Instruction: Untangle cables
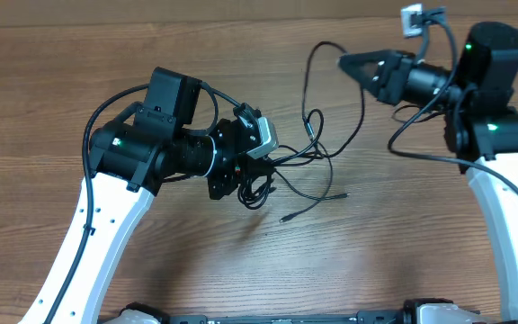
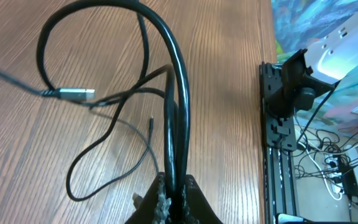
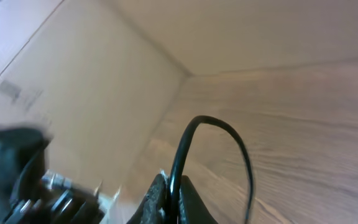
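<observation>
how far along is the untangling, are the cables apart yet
Done: one cord stretches up and away from the pile toward the right arm. In hand: the right gripper is shut on that cord, and the left gripper is shut on several strands. Left: the cables cross in a knot beside the left gripper, loose ends lying on the table, so most of the separating is not yet done.

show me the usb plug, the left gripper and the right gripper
usb plug (image 2: 78, 94), left wrist view, silver metal shell
left gripper (image 2: 174, 191), left wrist view, between fingertips pinching cables (image 2: 182, 124)
right gripper (image 3: 173, 196), right wrist view, between fingertips
</observation>
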Available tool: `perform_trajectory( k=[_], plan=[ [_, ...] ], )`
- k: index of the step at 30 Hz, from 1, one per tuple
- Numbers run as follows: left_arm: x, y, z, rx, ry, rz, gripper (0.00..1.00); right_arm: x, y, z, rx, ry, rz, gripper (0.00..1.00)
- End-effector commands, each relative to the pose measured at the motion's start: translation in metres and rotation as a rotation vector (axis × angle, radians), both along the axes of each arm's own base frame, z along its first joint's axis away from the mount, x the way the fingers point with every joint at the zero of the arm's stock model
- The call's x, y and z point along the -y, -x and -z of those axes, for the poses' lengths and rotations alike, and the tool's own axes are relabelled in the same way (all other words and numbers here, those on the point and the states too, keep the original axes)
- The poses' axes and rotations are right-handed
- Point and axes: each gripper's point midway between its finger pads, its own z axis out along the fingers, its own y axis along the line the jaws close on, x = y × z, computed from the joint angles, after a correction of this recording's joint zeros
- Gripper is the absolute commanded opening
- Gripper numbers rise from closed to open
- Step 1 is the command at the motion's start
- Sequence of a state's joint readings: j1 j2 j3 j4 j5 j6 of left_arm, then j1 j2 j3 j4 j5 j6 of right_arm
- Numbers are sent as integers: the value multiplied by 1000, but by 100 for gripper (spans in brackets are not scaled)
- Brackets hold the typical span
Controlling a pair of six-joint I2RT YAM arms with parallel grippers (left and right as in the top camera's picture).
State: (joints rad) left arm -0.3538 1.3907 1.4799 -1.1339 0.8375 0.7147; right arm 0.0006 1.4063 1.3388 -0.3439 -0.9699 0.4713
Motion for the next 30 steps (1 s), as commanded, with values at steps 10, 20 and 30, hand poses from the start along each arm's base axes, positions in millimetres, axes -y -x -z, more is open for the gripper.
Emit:
perform_trajectory(
  k=[10,20,30],
  plan=[
    [1,-1,-10,49,2,11,4,127,-3,98,-566,126,683,4],
    [0,-7,-9,43,-10,-31,4,179,25,131,-776,175,940,72],
    [3,-45,-26,-52,63,-289,4,141,49,137,-696,333,572,100]
  ],
)
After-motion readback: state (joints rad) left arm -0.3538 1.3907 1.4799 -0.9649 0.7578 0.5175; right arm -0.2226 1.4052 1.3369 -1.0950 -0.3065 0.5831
